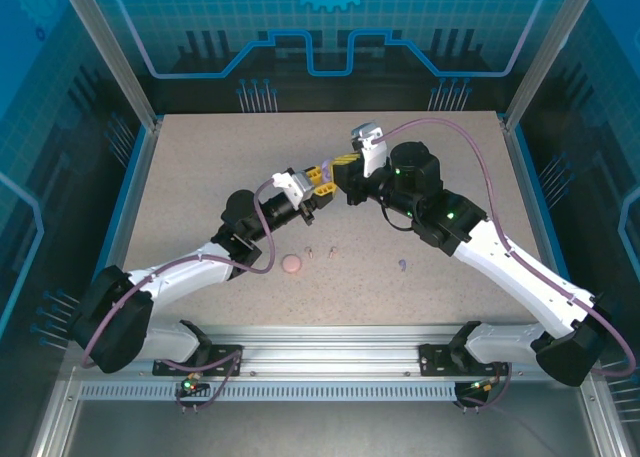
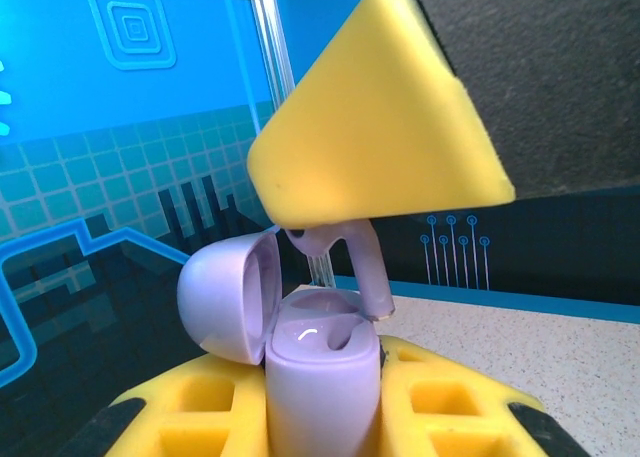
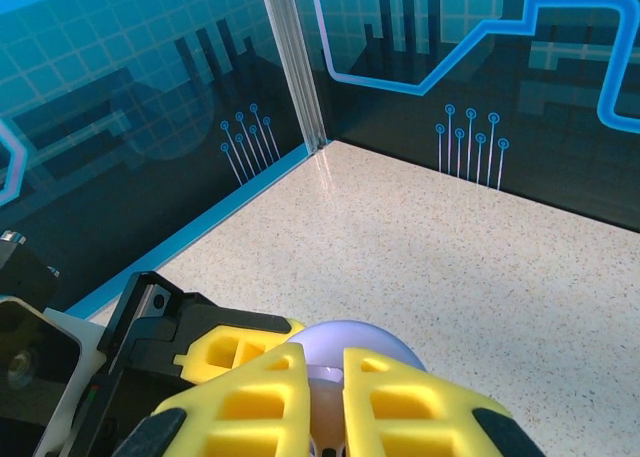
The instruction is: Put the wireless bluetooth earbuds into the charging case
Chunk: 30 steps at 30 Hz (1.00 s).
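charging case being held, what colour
The charging case is pale purple, clearest in the left wrist view.

white-and-black arms (image 1: 190, 274), purple cables (image 1: 480, 167), yellow hollow-celled fingers (image 3: 250, 387)

The left gripper (image 2: 322, 417) clamps an upright purple charging case (image 2: 322, 372) between its yellow fingers. The case's lid (image 2: 225, 297) is hinged open to the left. Above, the right gripper's yellow finger (image 2: 380, 127) pins a purple earbud (image 2: 362, 262), stem down, its tip at the case's open cavity. A speckled table (image 2: 520, 347) lies behind.
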### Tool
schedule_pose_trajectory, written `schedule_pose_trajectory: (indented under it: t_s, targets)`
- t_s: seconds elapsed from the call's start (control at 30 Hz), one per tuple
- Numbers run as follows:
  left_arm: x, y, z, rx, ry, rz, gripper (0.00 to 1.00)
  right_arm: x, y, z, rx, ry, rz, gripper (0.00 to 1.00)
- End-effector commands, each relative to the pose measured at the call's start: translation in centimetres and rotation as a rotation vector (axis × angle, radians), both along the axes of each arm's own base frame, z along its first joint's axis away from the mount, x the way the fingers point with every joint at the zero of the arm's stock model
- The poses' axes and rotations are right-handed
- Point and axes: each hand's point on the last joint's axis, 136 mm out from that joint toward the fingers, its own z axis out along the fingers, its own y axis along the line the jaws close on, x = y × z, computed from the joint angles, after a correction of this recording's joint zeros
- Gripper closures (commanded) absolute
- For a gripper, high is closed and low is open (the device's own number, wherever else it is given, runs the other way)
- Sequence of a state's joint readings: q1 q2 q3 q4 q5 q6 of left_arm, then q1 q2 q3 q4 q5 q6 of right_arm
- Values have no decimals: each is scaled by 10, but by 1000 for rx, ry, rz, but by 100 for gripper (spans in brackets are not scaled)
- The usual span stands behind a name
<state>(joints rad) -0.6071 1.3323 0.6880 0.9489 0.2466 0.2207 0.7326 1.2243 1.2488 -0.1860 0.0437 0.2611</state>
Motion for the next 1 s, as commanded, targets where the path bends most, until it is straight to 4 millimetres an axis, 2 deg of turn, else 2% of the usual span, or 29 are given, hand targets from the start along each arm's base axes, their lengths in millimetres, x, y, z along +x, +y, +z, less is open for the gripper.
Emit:
schedule_pose_trajectory:
  t_s: [0.0, 0.67, 0.8, 0.97]
  targets:
    - [-9, 1, 35, -42, -94, -1, 100, -1, 2, 22, 50, -45, 10, 87]
    - [-10, 2, 40, -50, -103, 0, 100, 9, -1, -5, 0, -26, -25, 89]
    - [-10, 2, 41, -50, -106, 2, 100, 5, 1, -9, -13, -30, 3, 90]
    - [-9, 2, 42, -52, -107, 6, 100, -10, 10, -13, -26, -55, 105, 89]
